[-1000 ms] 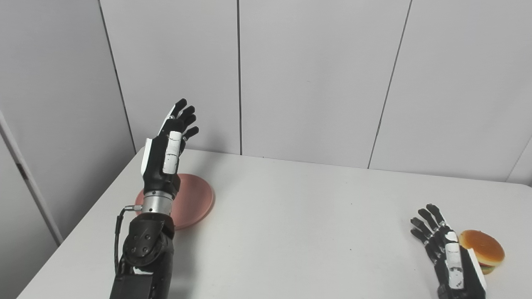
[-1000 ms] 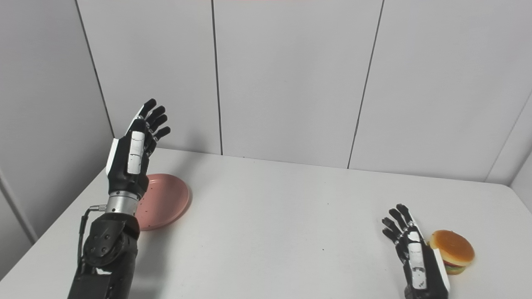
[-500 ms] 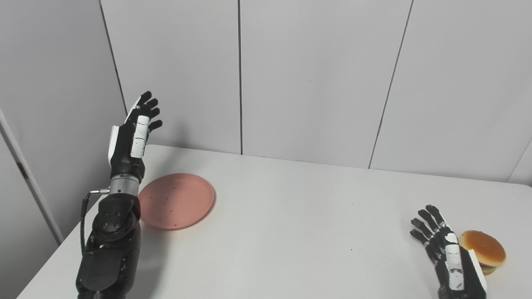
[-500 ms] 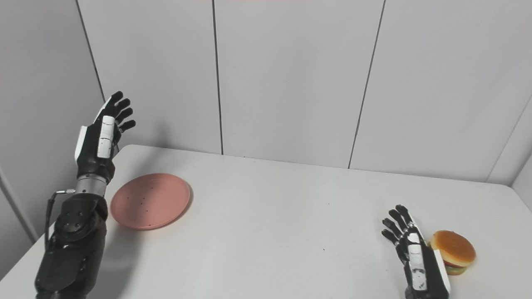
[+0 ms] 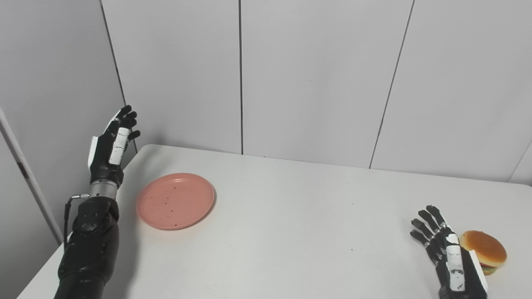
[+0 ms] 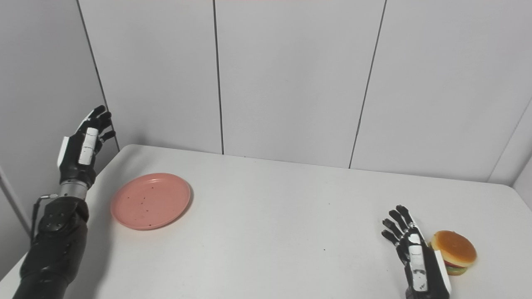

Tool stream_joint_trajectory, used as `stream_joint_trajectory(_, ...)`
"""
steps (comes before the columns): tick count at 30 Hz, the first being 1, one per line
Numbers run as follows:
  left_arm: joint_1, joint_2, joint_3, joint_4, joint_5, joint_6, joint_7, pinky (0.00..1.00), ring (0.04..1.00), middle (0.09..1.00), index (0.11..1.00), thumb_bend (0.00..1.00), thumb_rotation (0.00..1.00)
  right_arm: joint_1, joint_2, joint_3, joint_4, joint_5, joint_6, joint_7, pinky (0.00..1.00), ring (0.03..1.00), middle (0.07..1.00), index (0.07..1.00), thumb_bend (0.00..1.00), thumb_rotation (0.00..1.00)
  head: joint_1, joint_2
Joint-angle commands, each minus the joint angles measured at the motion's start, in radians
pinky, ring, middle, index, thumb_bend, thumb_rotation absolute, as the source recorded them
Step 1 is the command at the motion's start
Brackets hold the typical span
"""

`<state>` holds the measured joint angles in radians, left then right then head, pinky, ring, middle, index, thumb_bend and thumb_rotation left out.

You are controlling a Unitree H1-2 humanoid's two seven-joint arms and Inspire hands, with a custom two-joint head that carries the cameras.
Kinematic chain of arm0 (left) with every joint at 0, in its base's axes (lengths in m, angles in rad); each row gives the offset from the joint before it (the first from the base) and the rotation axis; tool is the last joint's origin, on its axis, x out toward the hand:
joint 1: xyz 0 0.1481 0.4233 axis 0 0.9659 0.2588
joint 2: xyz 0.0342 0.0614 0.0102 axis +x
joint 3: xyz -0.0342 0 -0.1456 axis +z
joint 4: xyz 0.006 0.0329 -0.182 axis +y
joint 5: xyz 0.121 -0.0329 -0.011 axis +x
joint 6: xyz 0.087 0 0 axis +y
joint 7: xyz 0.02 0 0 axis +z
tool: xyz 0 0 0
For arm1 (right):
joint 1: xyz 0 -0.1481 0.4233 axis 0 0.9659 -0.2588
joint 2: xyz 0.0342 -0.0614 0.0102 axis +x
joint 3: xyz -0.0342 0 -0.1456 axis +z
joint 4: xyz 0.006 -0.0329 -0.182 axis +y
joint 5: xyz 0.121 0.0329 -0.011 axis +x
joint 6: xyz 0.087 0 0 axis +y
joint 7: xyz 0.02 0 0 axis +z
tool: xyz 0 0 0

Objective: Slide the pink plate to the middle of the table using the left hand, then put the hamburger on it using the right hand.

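Observation:
A round pink plate (image 5: 176,201) with small dark specks lies flat near the left end of the white table (image 5: 291,216). My left hand (image 5: 111,146) is raised in the air to the plate's left, past the table's left edge, open with fingers spread and holding nothing. The toy hamburger (image 5: 485,250) sits at the table's near right. My right hand (image 5: 447,251) rests just left of the hamburger, open, fingers pointing away from me, apart from the bun.
Grey wall panels stand right behind the table's far edge and along its left side. The table's left edge runs under my left forearm (image 5: 89,245).
My left hand has swung leftward off the plate's left side, out beyond the table's left edge, uncovering the whole plate. The plate, hamburger and right hand have not moved.

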<state>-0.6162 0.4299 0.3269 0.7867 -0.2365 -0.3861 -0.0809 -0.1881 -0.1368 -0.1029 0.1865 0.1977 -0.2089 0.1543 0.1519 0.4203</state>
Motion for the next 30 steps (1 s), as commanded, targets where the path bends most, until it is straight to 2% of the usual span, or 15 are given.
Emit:
stream_joint_trajectory(1, -0.059, 0.04, 0.011, 0.025, -0.028, -0.062, -0.033, 0.8, 0.898, 0.876, 0.835, 0.97, 0.84, 0.091, 0.031, 0.006, 0.048, 0.006, -0.006, -0.002, 0.84, 0.858, 0.9, 0.909, 0.84, 1.0, 0.001, 0.001)
stream_joint_trajectory(8, -0.065, 0.058, 0.007, 0.165, 0.0, -0.083, -0.04, 0.82, 0.884, 0.89, 0.874, 0.97, 0.89, 0.094, 0.033, 0.005, 0.04, 0.007, -0.005, -0.004, 0.83, 0.854, 0.894, 0.907, 0.84, 0.99, -0.003, 0.008)
stream_joint_trajectory(11, -0.063, 0.059, 0.013, 0.2, -0.005, -0.083, -0.053, 0.76, 0.885, 0.89, 0.89, 0.93, 0.89, 0.095, 0.034, 0.006, 0.036, 0.001, -0.003, -0.01, 0.83, 0.858, 0.898, 0.909, 0.84, 1.0, -0.004, 0.009)
stream_joint_trajectory(13, -0.064, 0.06, 0.02, 0.23, -0.02, -0.083, -0.079, 0.77, 0.895, 0.895, 0.89, 0.96, 0.87, 0.096, 0.035, 0.007, 0.033, 0.001, -0.003, -0.013, 0.83, 0.856, 0.897, 0.907, 0.84, 1.0, -0.006, 0.011)
stream_joint_trajectory(15, -0.063, 0.058, 0.021, 0.246, -0.024, -0.083, -0.094, 0.78, 0.9, 0.898, 0.889, 0.97, 0.85, 0.096, 0.036, 0.007, 0.033, 0.002, -0.003, -0.015, 0.83, 0.857, 0.897, 0.907, 0.84, 0.99, -0.008, 0.013)
stream_joint_trajectory(17, -0.062, 0.056, 0.02, 0.256, -0.023, -0.082, -0.097, 0.85, 0.895, 0.896, 0.884, 1.0, 0.85, 0.095, 0.036, 0.007, 0.033, 0.001, -0.004, -0.015, 0.83, 0.852, 0.891, 0.904, 0.85, 0.99, -0.01, 0.014)
stream_joint_trajectory(21, -0.077, 0.044, 0.027, 0.308, -0.045, -0.073, -0.093, 0.83, 0.866, 0.871, 0.864, 1.0, 0.83, 0.1, 0.041, 0.008, 0.016, 0.0, 0.009, -0.022, 0.82, 0.846, 0.885, 0.9, 0.85, 0.99, -0.012, 0.019)
stream_joint_trajectory(25, -0.093, 0.031, 0.032, 0.322, -0.07, -0.058, -0.097, 0.81, 0.876, 0.877, 0.871, 0.97, 0.85, 0.102, 0.043, 0.01, 0.008, -0.001, 0.013, -0.023, 0.83, 0.848, 0.888, 0.907, 0.84, 0.99, -0.015, 0.02)
stream_joint_trajectory(30, -0.119, 0.028, -0.001, 0.364, -0.047, -0.061, -0.092, 0.82, 0.889, 0.867, 0.86, 0.96, 0.87, 0.103, 0.049, 0.011, -0.001, -0.005, 0.021, -0.03, 0.83, 0.848, 0.886, 0.903, 0.84, 0.99, -0.02, 0.023)
